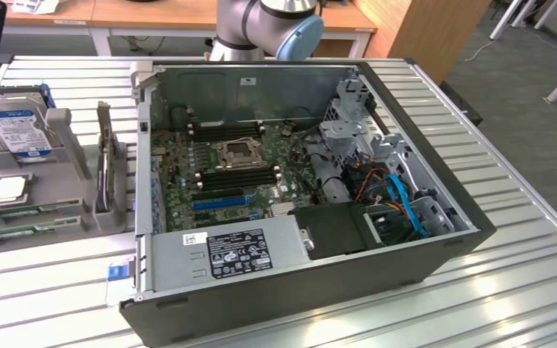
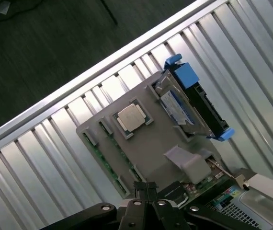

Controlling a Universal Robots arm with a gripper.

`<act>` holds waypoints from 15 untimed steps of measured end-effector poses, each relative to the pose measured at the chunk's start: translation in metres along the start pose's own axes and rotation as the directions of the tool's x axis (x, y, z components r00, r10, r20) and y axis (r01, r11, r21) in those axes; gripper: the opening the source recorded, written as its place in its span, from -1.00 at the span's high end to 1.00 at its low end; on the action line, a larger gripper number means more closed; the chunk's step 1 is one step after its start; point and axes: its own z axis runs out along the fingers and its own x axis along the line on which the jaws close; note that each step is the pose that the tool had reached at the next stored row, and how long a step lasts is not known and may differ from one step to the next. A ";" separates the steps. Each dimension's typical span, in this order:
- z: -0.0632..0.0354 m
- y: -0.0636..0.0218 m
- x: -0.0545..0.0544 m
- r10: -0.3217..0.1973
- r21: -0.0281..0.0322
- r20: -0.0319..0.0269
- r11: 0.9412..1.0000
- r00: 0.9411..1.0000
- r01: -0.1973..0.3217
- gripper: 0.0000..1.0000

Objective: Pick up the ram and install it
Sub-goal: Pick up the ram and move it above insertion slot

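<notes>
Pincer (image 2: 146,188), closed and empty, hovers near ram (image 2: 103,160) in grey holder (image 2: 151,148).

No legible text on labels (image 1: 237,254)

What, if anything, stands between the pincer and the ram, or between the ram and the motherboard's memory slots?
Nothing visible lies between the shut pincer and the ram in its grey holder. Toward the memory slots, the open case's wall rises in between; from above they lie uncovered.
</notes>
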 end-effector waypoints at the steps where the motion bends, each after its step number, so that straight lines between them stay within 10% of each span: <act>1: 0.0000 0.0000 0.000 -0.013 0.000 -0.001 1.000 1.000 0.013 0.80; 15: 0.0001 0.0000 0.000 -0.174 -0.005 -0.007 0.985 0.985 0.174 0.80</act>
